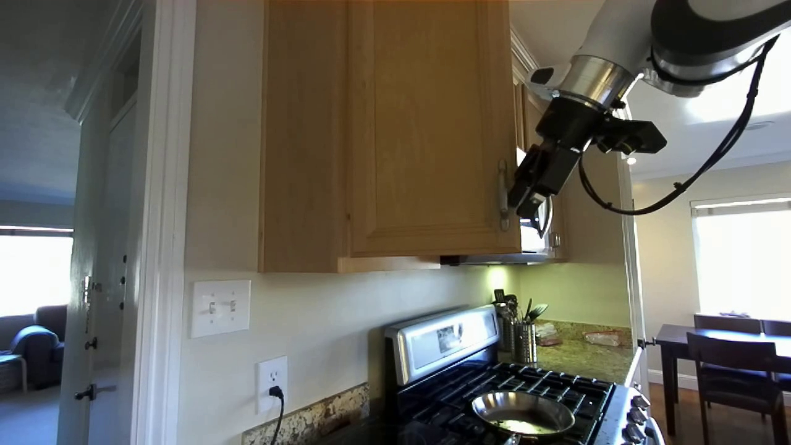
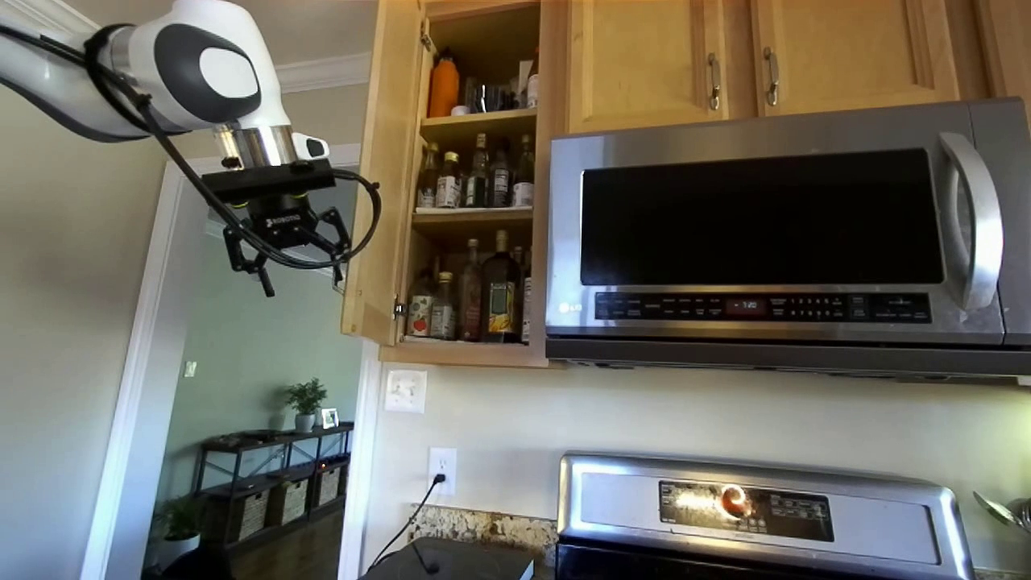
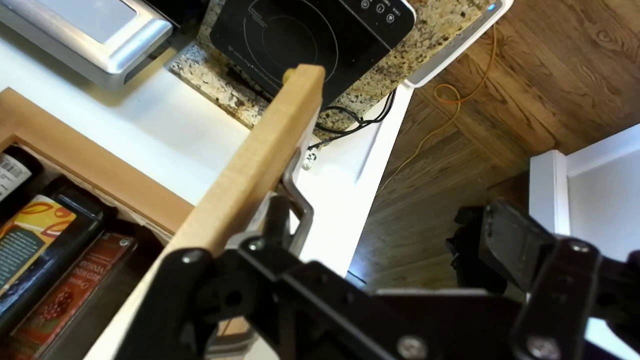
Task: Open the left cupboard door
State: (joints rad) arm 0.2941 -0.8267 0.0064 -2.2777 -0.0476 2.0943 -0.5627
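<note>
The left cupboard door point(image 2: 380, 177) is tall, light-tan wood and stands swung wide open in an exterior view, with shelves of bottles showing behind it. Its framed face point(image 1: 426, 123) and slim silver bar handle point(image 1: 503, 194) show in an exterior view. In the wrist view the door's edge point(image 3: 255, 160) runs diagonally and the handle point(image 3: 300, 205) stands out from the face. My gripper point(image 3: 392, 220) is open. One finger sits between the handle and the door face; the other finger is well apart on the outer side. The gripper also shows in both exterior views point(image 2: 303, 282) point(image 1: 524, 207).
Several bottles point(image 2: 479, 173) stand on the cupboard shelves. A steel microwave point(image 2: 761, 225) hangs to the right of the cupboard. Below are a stove point(image 1: 494, 377) with a pan point(image 1: 522, 413) and a black induction plate point(image 3: 300, 45). A white door frame point(image 1: 164, 222) stands beside the cupboard.
</note>
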